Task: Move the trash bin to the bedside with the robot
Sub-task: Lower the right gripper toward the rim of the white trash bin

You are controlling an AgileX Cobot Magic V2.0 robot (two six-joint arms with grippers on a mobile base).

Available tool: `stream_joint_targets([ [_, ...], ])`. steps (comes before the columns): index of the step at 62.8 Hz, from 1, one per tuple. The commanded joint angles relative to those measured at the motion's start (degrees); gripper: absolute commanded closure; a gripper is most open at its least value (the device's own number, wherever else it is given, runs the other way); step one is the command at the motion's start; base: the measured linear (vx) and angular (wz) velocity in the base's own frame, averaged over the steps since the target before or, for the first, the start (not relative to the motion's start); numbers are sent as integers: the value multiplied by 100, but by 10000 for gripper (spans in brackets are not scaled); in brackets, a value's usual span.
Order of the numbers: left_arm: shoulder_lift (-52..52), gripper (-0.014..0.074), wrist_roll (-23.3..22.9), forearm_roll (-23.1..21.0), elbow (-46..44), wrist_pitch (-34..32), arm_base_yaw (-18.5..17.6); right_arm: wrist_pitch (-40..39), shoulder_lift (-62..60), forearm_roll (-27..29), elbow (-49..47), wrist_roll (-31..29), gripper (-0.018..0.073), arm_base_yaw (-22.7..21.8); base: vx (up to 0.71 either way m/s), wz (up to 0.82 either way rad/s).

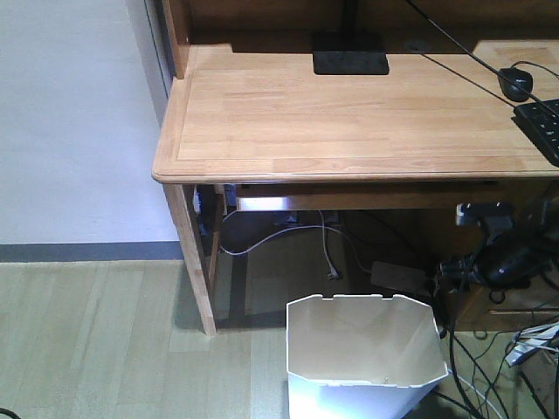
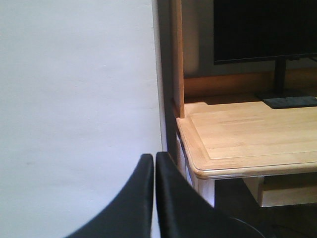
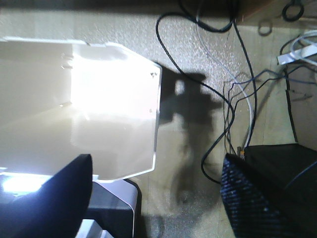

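Observation:
The white trash bin (image 1: 362, 349) stands on the floor in front of the light wooden desk, cream inside, with its notched rim up. In the right wrist view the bin (image 3: 99, 99) fills the left half, seen from above. My right gripper (image 3: 157, 163) is open wide above the bin's right rim, with one finger (image 3: 59, 198) over the bin and the other (image 3: 252, 198) over the floor. It holds nothing. The right arm (image 1: 498, 257) hangs under the desk edge, to the right of the bin. My left gripper (image 2: 154, 161) is shut and empty, facing the wall beside the desk corner. The bed is out of view.
The wooden desk (image 1: 349, 113) carries a monitor stand (image 1: 349, 57), a mouse (image 1: 515, 83) and a keyboard (image 1: 543, 127). Several loose cables (image 3: 233, 89) lie on the floor right of the bin. A white wall (image 2: 74, 99) is left of the desk.

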Motion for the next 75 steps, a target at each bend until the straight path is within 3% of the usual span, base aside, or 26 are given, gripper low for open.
stream_joint_targets([
  [1, -81, 603, -79, -54, 67, -425, -37, -446, 229, -11, -184, -102, 46, 5, 0, 0],
  [30, -81, 603, -79, -54, 67, -425, -37, 23, 2452, -18, -1985, -102, 46, -2, 0, 0],
  [60, -81, 603, -79, -54, 67, -425, -37, 827, 3971, -12, -3499, -95, 46, -2, 0, 0],
  [75, -81, 603, -79, -54, 67, -425, -37, 861, 4475, -12, -3981, -35, 48, -2, 0, 0],
])
